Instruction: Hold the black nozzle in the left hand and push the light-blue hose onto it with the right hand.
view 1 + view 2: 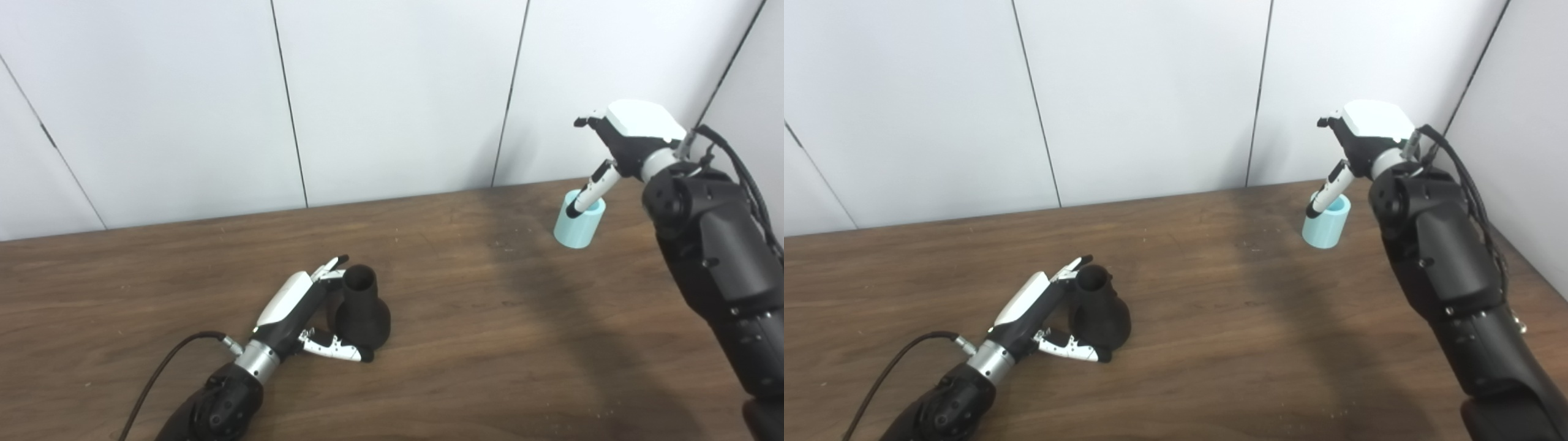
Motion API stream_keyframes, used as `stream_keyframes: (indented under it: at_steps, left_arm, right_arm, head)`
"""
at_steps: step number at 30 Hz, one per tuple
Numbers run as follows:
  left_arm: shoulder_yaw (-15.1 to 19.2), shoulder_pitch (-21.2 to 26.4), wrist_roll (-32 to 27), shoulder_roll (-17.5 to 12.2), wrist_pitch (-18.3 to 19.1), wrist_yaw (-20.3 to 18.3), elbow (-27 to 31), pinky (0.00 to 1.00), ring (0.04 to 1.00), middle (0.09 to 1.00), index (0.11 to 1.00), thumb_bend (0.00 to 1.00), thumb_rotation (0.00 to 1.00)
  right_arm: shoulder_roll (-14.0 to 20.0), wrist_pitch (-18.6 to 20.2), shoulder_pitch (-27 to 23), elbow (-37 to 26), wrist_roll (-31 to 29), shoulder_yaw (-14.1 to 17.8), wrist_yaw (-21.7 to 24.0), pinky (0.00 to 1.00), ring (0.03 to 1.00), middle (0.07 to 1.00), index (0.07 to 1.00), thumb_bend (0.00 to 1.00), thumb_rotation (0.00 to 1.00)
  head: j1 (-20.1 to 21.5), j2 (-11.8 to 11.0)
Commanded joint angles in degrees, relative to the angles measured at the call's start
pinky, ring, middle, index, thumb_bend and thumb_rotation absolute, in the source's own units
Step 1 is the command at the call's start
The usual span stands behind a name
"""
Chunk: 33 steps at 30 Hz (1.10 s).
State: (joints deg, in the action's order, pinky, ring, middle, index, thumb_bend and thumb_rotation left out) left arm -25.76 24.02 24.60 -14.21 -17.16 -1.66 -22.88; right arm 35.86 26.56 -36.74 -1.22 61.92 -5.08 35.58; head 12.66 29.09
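The black nozzle [362,312] stands upright on the wooden table [490,318], narrow mouth up. My left hand [293,305] lies low against its left side. The fingers reach behind its neck and the thumb [335,349] lies along the front of its base, closed on it. The light-blue hose piece [580,231], a short open cylinder, stands at the far right of the table. My right hand [631,136] hovers above it with fingers apart, and one fingertip [587,197] points down at the rim. It holds nothing.
White wall panels [398,92] rise right behind the table's far edge. A black cable [159,367] trails from my left wrist over the table's front left. My right forearm [716,257] covers the right side of the table.
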Motion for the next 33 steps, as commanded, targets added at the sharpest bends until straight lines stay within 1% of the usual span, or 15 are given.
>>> stream_keyframes:
  at_steps: [1,5,8,9,11,14,17,23,27,33]
  left_arm:
    - [-1.84,-6.65,3.46,0.04,1.17,-0.21,-5.98,1.00,1.000,0.807,0.486,0.52,0.08]
    - [-1.91,-6.57,3.78,0.17,1.29,0.06,-6.24,1.00,1.000,0.808,0.486,0.52,0.08]
    - [-1.91,-6.52,3.92,0.04,1.51,-0.03,-6.13,1.00,1.000,0.808,0.486,0.52,0.08]
    - [-1.89,-6.52,3.93,0.00,1.61,-0.08,-6.10,1.00,1.000,0.808,0.486,0.52,0.08]
    - [-1.85,-6.65,3.94,-0.07,1.75,-0.15,-5.84,1.00,1.000,0.808,0.486,0.52,0.08]
    - [-1.87,-6.86,4.06,-0.12,1.90,-0.13,-5.43,1.00,1.000,0.808,0.486,0.52,0.08]
    - [-1.88,-6.93,4.09,-0.18,1.85,-0.11,-5.35,1.00,1.000,0.808,0.486,0.52,0.08]
    - [-1.82,-6.82,3.84,-0.20,1.54,-0.21,-5.77,1.00,1.000,0.809,0.486,0.52,0.08]
    - [-1.87,-6.86,3.94,-0.22,1.49,-0.17,-5.76,1.00,1.000,0.808,0.486,0.52,0.08]
    - [-2.09,-6.88,4.34,-0.27,1.45,0.02,-5.62,1.00,1.000,0.807,0.486,0.52,0.08]
  right_arm:
    - [2.31,-0.05,-3.57,0.28,0.38,0.16,-1.05,0.52,0.846,0.940,0.876,1.00,0.23]
    - [2.12,-0.20,-4.54,2.43,-1.23,-0.49,-1.21,0.54,0.854,0.942,0.880,1.00,0.23]
    - [1.77,-0.78,-4.41,3.77,-2.79,-0.74,-2.52,0.57,0.872,0.943,0.879,1.00,0.24]
    - [1.71,-1.22,-4.44,4.56,-3.34,-0.92,-3.25,0.59,0.876,0.942,0.879,1.00,0.25]
    - [1.80,-2.09,-4.57,6.07,-4.34,-1.43,-4.69,0.67,0.881,0.940,0.878,1.00,0.27]
    - [2.25,-3.65,-4.84,8.28,-5.49,-2.29,-6.88,0.71,0.886,0.930,0.878,1.00,0.31]
    - [2.60,-4.41,-4.95,9.50,-6.30,-2.86,-8.34,0.72,0.886,0.925,0.878,1.00,0.31]
    - [3.18,-8.01,-5.59,15.81,-8.35,-4.10,-13.40,0.68,0.854,0.887,0.868,1.00,0.31]
    - [3.57,-7.58,-5.68,16.62,-8.66,-5.10,-13.36,0.65,0.846,0.882,0.867,1.00,0.29]
    - [4.01,-6.92,-6.05,18.21,-9.01,-6.12,-12.93,0.66,0.856,0.883,0.870,1.00,0.29]
  head:
    - [0.00,0.07]
    - [0.02,0.00]
    - [0.04,0.08]
    - [0.02,0.09]
    - [-0.04,0.15]
    - [0.01,0.22]
    - [0.06,0.34]
    - [0.09,0.38]
    - [0.03,0.39]
    - [-0.16,0.61]
